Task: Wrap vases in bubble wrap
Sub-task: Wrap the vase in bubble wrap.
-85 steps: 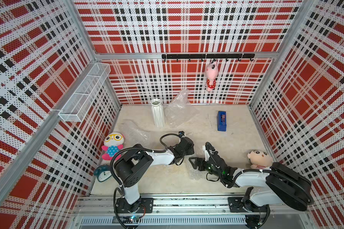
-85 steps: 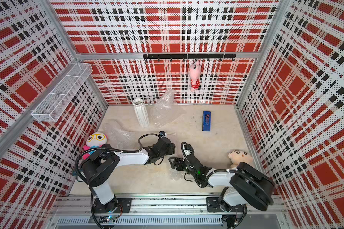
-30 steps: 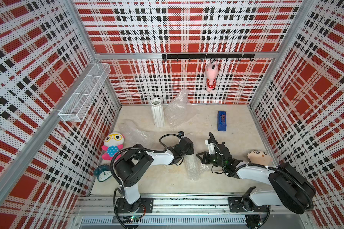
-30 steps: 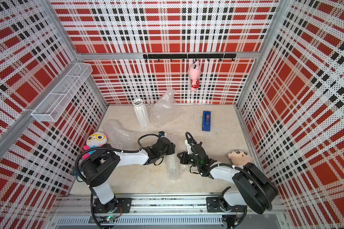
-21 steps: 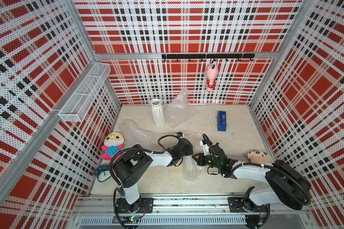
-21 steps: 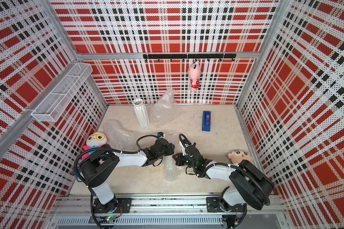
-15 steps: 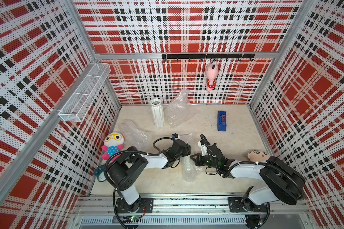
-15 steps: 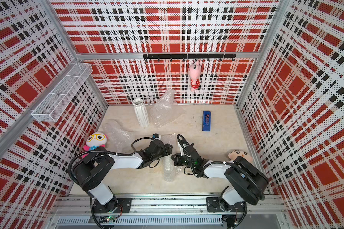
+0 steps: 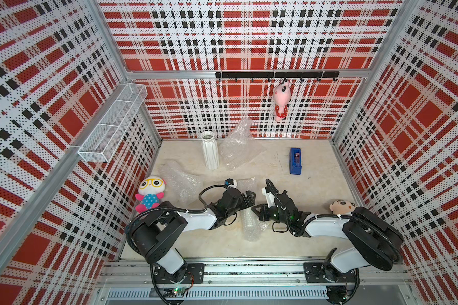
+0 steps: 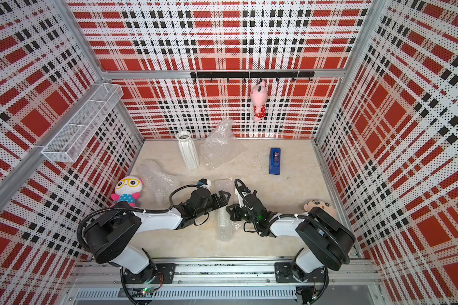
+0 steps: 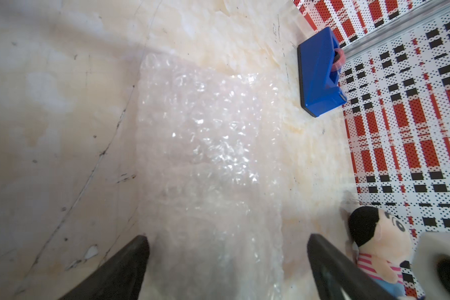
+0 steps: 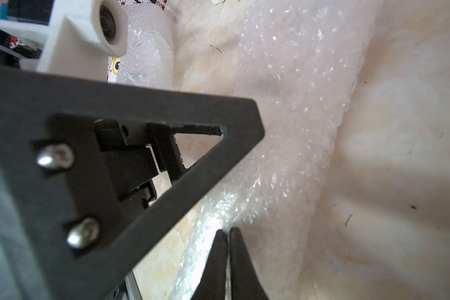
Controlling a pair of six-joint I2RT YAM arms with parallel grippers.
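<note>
— Starting with the biggest thing, what surrounds it all?
— Red plaid walls on three sides, and below them a pale, stone-patterned worktop.
— The arms?
— The left arm and right arm reach in from the near edge and meet about the middle of the worktop.
— Where is the bubble wrap?
— In three lots. A crumpled heap stands against the back wall, a looser heap lies toward the left wall, and a long roll of bubble wrap lies between the two arms, running near to far. Both top views show the roll as a narrow tube. Whether a vase sits inside it I cannot tell.
— Any vase in plain sight?
— A tall white ribbed vase, upright at the back, unwrapped, just beside the crumpled heap.
— And the blue thing?
— A tape holder, lying at the back right, well apart from the roll.
— Now the pincers.
— The left pincer stands wide, one finger on each side of the roll, gripping nothing. The right pincer is closed to a hairline, its tips at the roll's edge; whether a fold of film is nipped between them I cannot tell.
</note>
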